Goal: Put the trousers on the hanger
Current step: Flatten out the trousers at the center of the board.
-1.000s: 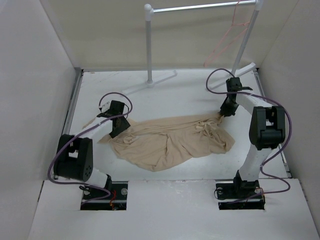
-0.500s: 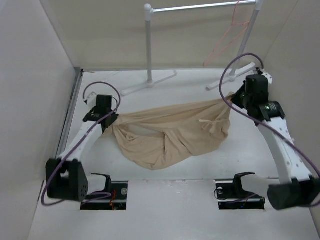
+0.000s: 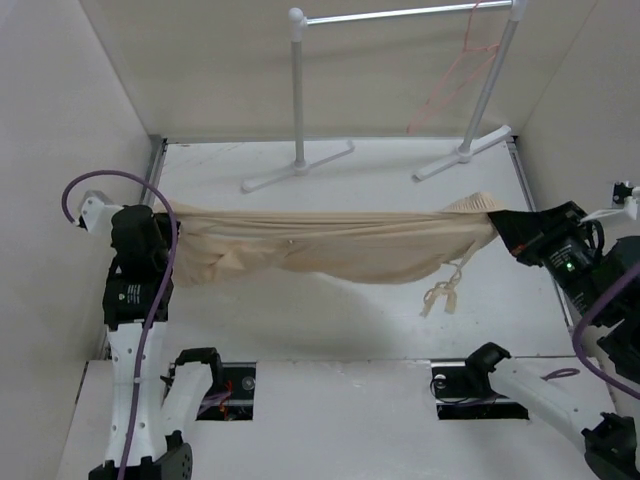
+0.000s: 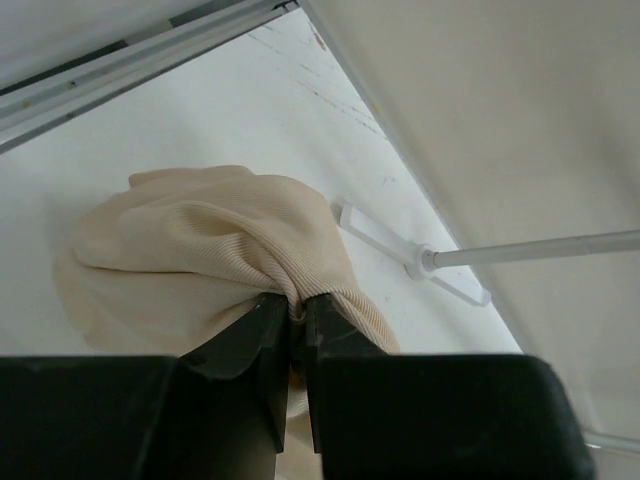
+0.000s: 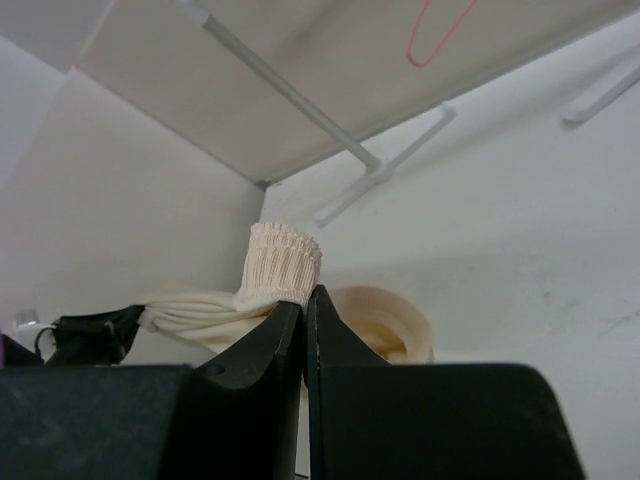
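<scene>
Soft beige fabric trousers [image 3: 330, 245] stretched crosswise, mid-air.
Your left tool [image 3: 163, 236] and right tool [image 3: 503, 228] each pinch an end; the thin pink wire hanger [image 3: 452, 82] hangs behind, rightward.

Beige thin-knit trousers [image 3: 330, 245], raised and stretched into a horizontal band, sagging slightly mid-span; ribbed hem bunched at the right end, drawstring [image 3: 443, 292] dangling below. Pink wire hanger [image 3: 452, 85], hung from the rack bar [image 3: 400, 14], well behind.
</scene>
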`<move>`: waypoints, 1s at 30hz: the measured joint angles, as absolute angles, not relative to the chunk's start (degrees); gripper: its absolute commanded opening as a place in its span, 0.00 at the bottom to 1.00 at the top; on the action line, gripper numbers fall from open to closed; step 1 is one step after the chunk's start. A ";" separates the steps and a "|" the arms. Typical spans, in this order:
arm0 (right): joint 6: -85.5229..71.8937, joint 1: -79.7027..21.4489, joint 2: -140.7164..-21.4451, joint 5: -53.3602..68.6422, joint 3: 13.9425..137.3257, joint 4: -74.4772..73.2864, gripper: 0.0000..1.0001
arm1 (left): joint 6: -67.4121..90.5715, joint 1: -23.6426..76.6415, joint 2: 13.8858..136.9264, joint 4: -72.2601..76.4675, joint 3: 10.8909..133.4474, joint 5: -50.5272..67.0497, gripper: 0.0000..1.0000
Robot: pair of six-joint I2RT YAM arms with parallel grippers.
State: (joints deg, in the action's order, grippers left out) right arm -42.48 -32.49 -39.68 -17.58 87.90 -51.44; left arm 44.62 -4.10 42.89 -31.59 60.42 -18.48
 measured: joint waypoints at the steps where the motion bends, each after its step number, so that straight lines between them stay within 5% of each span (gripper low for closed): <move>1: -42.87 -32.47 -39.31 -17.61 86.52 -51.90 0.08 | 44.58 -3.86 42.57 -32.03 60.16 -18.81 0.01; 6: -43.92 -19.16 -42.94 -13.72 72.29 -50.81 0.06 | 44.93 -1.80 41.43 -33.78 52.97 -19.81 0.09; 10: -43.99 -3.86 -51.88 -6.68 59.02 -46.54 0.09 | 46.92 1.74 45.10 -35.62 44.25 -19.49 0.29; 15: -44.07 2.87 -58.02 -3.49 45.08 -41.32 0.07 | 47.57 2.72 50.04 -36.93 40.97 -18.17 0.45; 20: -45.04 -7.88 -57.93 -2.44 38.04 -40.21 0.06 | 47.40 5.69 49.39 -39.92 45.45 -18.98 0.43; 24: -47.88 -27.07 -56.64 -1.41 41.15 -42.22 0.09 | 48.77 20.88 53.49 -38.72 52.36 -20.14 0.43; 27: -51.70 -45.98 -59.40 1.69 48.12 -42.33 0.23 | 51.05 28.56 56.51 -37.60 52.16 -19.66 0.42; 28: -52.49 -54.17 -62.76 2.74 51.48 -42.28 0.42 | 51.83 28.64 56.49 -36.73 50.83 -19.44 0.41; 30: -53.25 -62.13 -67.55 6.04 55.09 -40.25 0.60 | 53.06 27.11 55.09 -36.69 46.72 -19.33 0.41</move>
State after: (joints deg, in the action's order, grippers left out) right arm -53.25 -62.13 -67.55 6.04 55.09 -40.25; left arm 53.06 27.11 55.09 -36.69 46.72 -19.33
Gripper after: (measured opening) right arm 0.343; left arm 0.414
